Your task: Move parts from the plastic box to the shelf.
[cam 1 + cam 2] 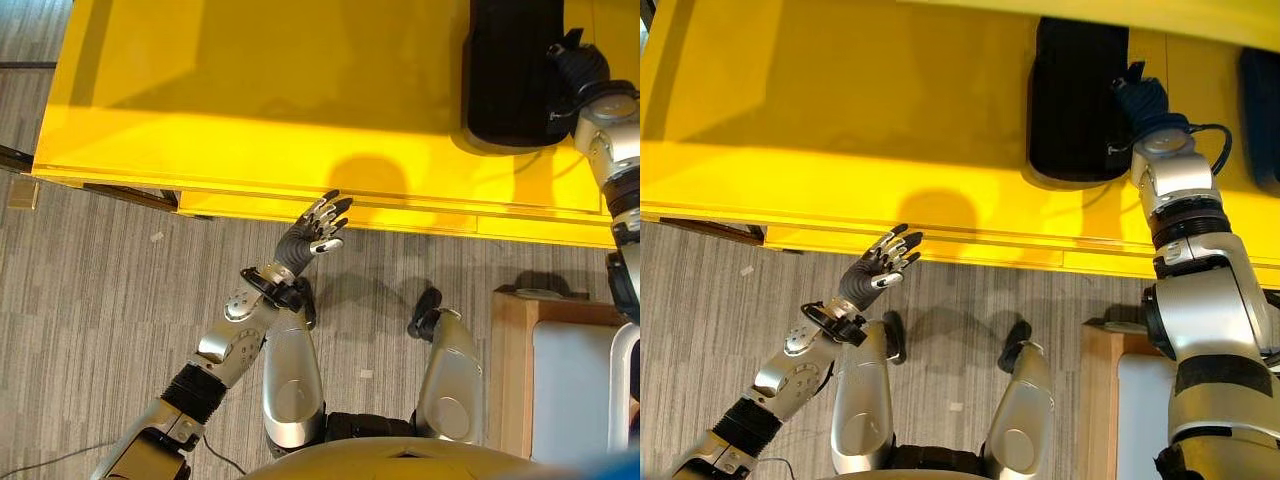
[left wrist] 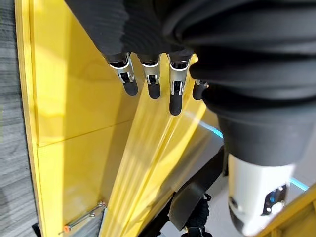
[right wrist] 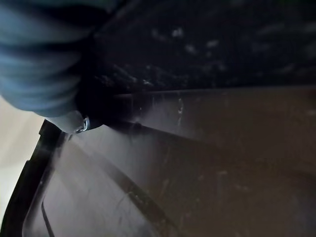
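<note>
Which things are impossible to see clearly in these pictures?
- Right hand: its fingers are hidden in the black plastic box, eye views; open or shut is not visible.
- Box contents: dark in the right wrist view; no part can be recognised.
- Wooden stand: cut off by the edge, left eye view.
- Left hand is open and holds nothing.

Bright yellow flat surface [image 1: 250, 90], black plastic box [image 1: 510, 70] on it, grey striped carpet floor [image 1: 90, 300], pale wooden shelf unit [image 1: 515, 370].

Yellow bench [image 1: 250, 90] carries one black plastic box [image 1: 1075, 100] near its right end; grey striped floor [image 1: 100, 290] lies below.
</note>
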